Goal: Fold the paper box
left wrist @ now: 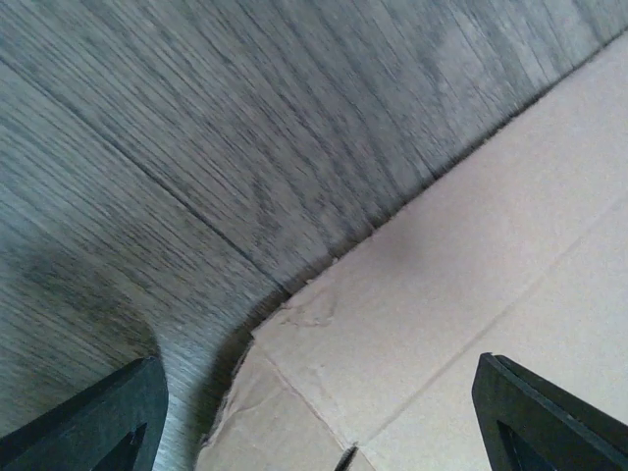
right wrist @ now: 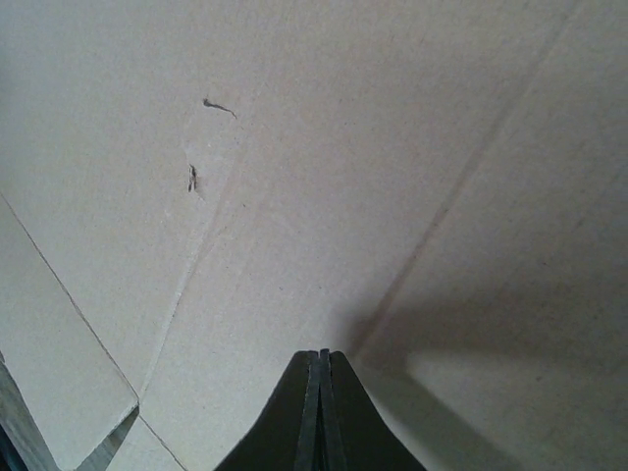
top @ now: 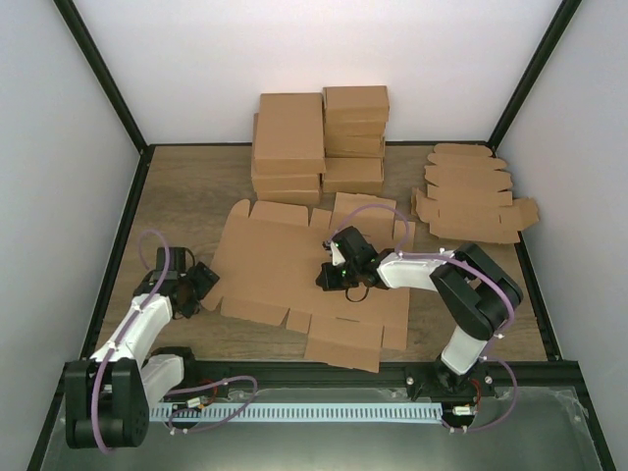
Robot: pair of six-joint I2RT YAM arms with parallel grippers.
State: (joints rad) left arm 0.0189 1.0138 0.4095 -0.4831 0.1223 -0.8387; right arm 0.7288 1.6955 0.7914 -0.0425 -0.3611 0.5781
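Lying flat and unfolded in the middle of the table (top: 177, 196), the paper box (top: 285, 265) has the right gripper (top: 332, 279) pointed down at its centre panel, fingers clenched together and holding nothing. The left gripper (top: 201, 285) sits at the box's left edge, released, its fingers spread wide: one over bare wood, one over cardboard.

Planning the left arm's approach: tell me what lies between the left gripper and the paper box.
Nothing. In the left wrist view the open left gripper straddles the edge of the paper box, with only bare table beside it.
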